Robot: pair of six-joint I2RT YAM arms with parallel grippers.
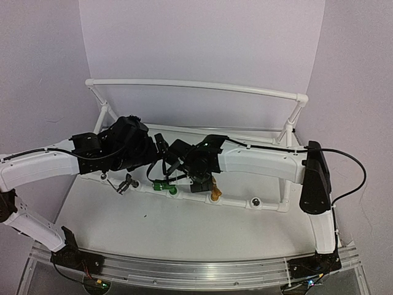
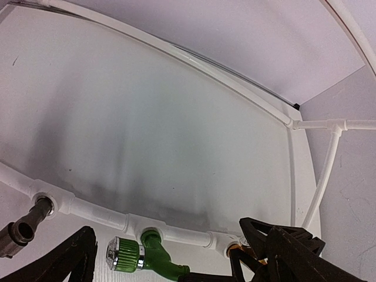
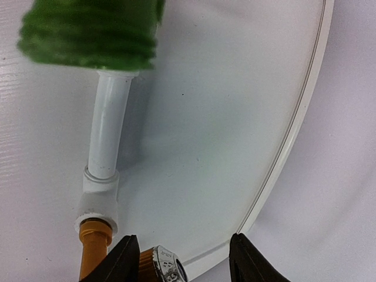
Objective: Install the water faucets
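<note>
Three water faucets sit in sockets along the near bar of the white pipe frame [image 1: 184, 193]: the dark grey one [image 1: 126, 183] on the left, the green one [image 1: 164, 185] in the middle and the brass one [image 1: 215, 193] on the right. My left gripper [image 2: 169, 228] is open, its fingers wide on either side of the green faucet [image 2: 141, 255], not touching it. My right gripper [image 3: 184, 238] is open at the brass faucet [image 3: 94, 249]. That faucet's silver cap [image 3: 167, 264] lies just inside the left finger, far from the right one.
One empty socket [image 1: 255, 201] shows on the near bar to the right of the brass faucet. The frame's raised back rail [image 1: 196, 86] and side struts stand behind both arms. Purple walls close in the table on three sides.
</note>
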